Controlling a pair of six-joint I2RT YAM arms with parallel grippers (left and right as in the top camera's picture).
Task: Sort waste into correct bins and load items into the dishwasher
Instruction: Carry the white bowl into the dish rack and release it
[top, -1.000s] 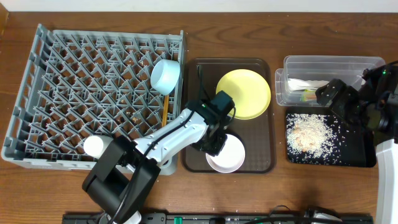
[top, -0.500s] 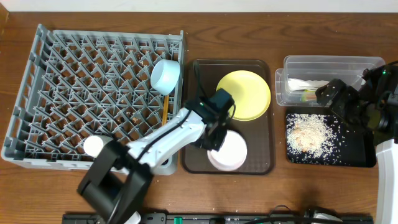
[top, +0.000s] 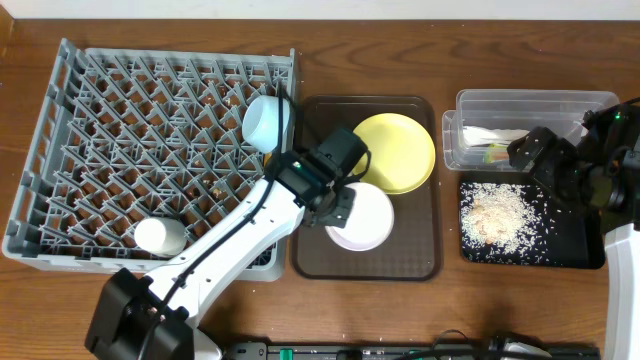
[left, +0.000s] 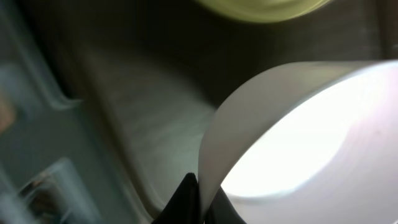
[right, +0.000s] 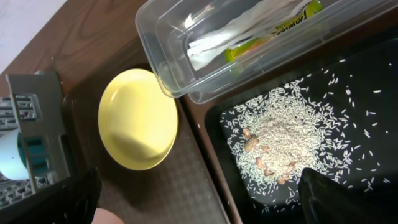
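One bowl matters: the pinkish-white bowl (top: 365, 218), pinched at its rim by the left end effector (top: 338, 205) above the serving tray (top: 420, 262). The dish rack (top: 60, 150) lies just to its left (light blue bowl (top: 265, 120) already inside). The clear tub (top: 530, 98) holds tissue (right: 211, 43) and wrapper (right: 273, 30); the black tray (top: 582, 252) holds rice and a few peanuts (top: 495, 215). The right end effector (top: 522, 153) hangs spread and empty.

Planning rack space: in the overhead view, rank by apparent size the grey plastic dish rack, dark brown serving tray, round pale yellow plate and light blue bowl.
1. grey plastic dish rack
2. dark brown serving tray
3. round pale yellow plate
4. light blue bowl
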